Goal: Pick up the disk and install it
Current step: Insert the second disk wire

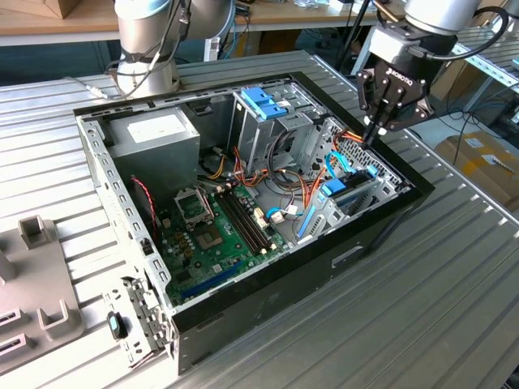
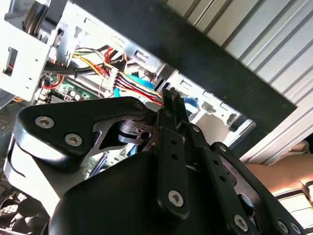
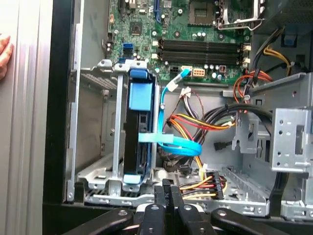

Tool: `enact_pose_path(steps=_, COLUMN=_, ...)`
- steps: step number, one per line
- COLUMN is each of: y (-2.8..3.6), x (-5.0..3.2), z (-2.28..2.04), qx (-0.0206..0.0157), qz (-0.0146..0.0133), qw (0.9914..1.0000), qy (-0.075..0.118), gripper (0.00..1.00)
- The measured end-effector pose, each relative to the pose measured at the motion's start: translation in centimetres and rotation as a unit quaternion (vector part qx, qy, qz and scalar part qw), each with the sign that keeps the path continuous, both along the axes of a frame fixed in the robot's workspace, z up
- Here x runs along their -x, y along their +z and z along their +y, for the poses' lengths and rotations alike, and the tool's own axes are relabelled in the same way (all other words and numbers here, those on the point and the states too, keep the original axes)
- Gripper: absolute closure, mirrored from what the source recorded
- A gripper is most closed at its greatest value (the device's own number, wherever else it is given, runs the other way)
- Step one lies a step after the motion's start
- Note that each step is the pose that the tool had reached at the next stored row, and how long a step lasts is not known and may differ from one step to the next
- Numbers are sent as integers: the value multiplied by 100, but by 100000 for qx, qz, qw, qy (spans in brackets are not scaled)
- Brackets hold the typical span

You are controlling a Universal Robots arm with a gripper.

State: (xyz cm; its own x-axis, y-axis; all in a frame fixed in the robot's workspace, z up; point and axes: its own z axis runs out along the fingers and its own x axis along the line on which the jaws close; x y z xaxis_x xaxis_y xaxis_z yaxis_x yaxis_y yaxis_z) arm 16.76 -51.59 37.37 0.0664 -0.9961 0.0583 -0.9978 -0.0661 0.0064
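Seating step: we judge the install stage is in hand, since the disk (image 3: pixel 137 147) is not carried but stands on edge inside the drive cage (image 3: pixel 116 103) of the open computer case (image 1: pixel 243 304)
Disk place: in the exterior view we find the disk at the case's corner toward the exterior view's right, just beside the black front wall, its light-blue rail frame facing up
Gripper: the gripper (image 1: pixel 371 134) hangs over that same corner, and in both wrist views we see its two fingers (image 3: pixel 166 192) nearly closed, most likely with a power wire between them
Contact: the fingertips sit near the cage's edge and the bundle of coloured power wires (image 3: pixel 203 183); they most likely grip part of that bundle
Seating depth: we cannot tell whether the disk is fully home in its slot
Cabling: a flat blue data cable (image 3: pixel 178 144) crosses the disk's side
What a further move calls for: in our judgement, bringing the held power cable's plug to the disk's socket
Bystander: a person's hand (image 3: pixel 4 54) rests on the table beside the case, near the working corner, so we would want slow motion there
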Motion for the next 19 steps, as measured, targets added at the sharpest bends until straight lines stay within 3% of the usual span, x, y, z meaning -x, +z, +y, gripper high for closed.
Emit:
enact_pose_path(steps=10, y=-3, x=262, z=-1, qx=-8, qz=-1, qw=100000, qy=-2, gripper=84)
enact_pose_path(steps=19, y=-3, x=272, z=-1, qx=-4, qz=1, qw=100000, qy=1, gripper=84)
